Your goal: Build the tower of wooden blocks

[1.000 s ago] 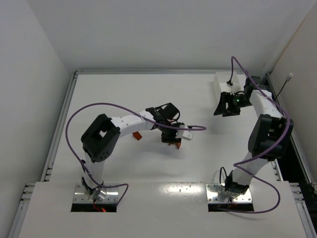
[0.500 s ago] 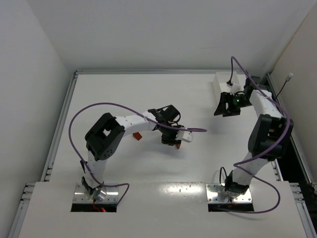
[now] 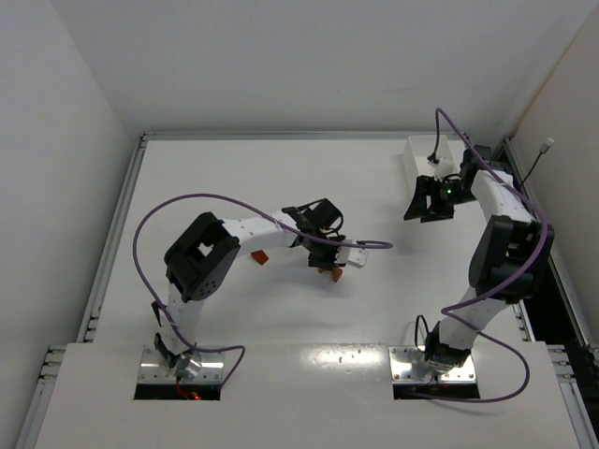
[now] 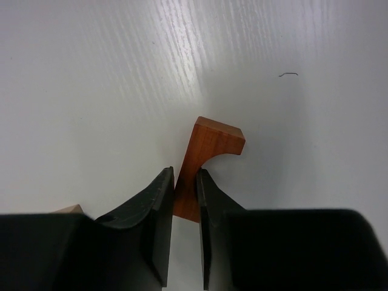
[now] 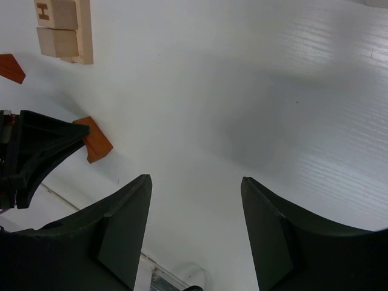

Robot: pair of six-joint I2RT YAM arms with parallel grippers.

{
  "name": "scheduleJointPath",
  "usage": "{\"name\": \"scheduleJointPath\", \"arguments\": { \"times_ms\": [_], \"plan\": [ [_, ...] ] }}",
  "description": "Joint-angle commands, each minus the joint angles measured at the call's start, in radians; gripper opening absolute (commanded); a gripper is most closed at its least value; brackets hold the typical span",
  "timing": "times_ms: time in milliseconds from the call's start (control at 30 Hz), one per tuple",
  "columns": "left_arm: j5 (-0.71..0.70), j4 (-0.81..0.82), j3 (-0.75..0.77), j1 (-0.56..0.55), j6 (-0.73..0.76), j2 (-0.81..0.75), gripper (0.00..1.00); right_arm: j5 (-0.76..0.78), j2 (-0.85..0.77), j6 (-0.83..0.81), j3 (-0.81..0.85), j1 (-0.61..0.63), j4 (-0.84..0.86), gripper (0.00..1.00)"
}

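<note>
My left gripper (image 4: pixel 185 182) is shut on a reddish-brown arch block (image 4: pixel 206 157), which lies on the white table with its curved cut facing right. From above, this gripper (image 3: pixel 328 266) sits mid-table with the arch block (image 3: pixel 329 273) showing just under it. A second reddish-brown block (image 3: pixel 259 256) lies to its left beside the arm. In the right wrist view, pale tan blocks (image 5: pixel 63 27), two cubes against a plank, stand together at the top left, with a reddish wedge (image 5: pixel 9 68) below them. My right gripper (image 5: pixel 197 182) is open and holds nothing, hovering at the back right (image 3: pixel 426 201).
A white rectangular bin (image 3: pixel 429 152) stands at the back right, just behind the right gripper. A tan block's corner (image 4: pixel 70 209) peeks out beside the left finger. Raised rails border the table on the left, back and right.
The left gripper's jaws have closed onto the arch block. The left elbow has shifted slightly right. The right arm has not moved.
</note>
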Motion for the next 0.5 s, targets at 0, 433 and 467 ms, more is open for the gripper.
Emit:
{"name": "scheduleJointPath", "arguments": {
  "times_ms": [0,433,467],
  "plan": [
    [-0.004,0.069,0.025,-0.018,-0.029,-0.016,0.0,-0.009,0.015,-0.022,0.003,-0.005,0.001,0.58],
    [-0.593,1.232,-0.757,-0.137,0.07,-0.559,0.0,-0.272,0.069,0.044,0.044,0.043,0.001,0.58],
    [-0.613,1.273,-0.786,-0.137,0.09,-0.578,0.0,-0.315,0.069,0.044,0.044,0.055,-0.01,0.58]
  ]
}}
